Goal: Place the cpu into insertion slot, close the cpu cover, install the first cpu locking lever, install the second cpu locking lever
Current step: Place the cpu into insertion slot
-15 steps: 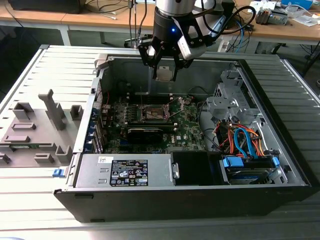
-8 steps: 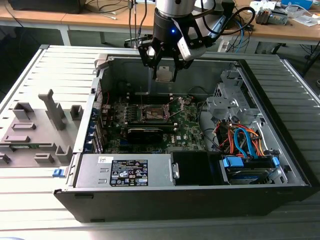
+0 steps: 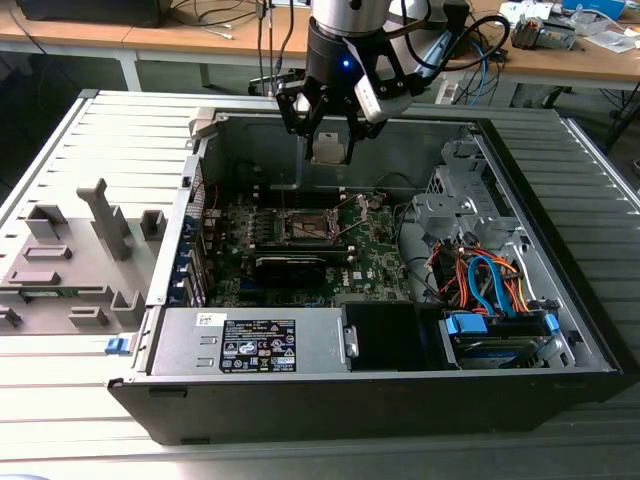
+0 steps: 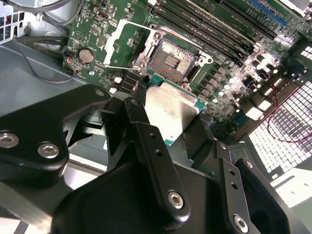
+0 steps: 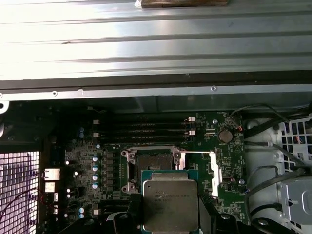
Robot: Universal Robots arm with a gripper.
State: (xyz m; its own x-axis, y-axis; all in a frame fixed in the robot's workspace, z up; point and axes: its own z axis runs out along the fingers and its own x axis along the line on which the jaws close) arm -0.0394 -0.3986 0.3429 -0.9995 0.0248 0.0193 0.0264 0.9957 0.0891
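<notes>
Wooden desks (image 3: 180,40) behind, cables (image 3: 487,70) strewn; grey ribbed worktable (image 3: 60,400) below.

The computer case (image 3: 380,395) lies open on the bench (image 3: 60,400), with a fixture block (image 3: 70,270) beside it on the exterior view's left. The circuit board (image 3: 375,255) lies on the case floor. The insertion slot (image 3: 310,227) is near the board's middle, and the cpu cover (image 5: 214,173) stands open just beside the slot. The end effector (image 3: 328,140) holds the cpu (image 3: 328,150) above the board, apart from the slot and near the case's far wall. A power supply (image 3: 250,340) lies along the near wall.
</notes>
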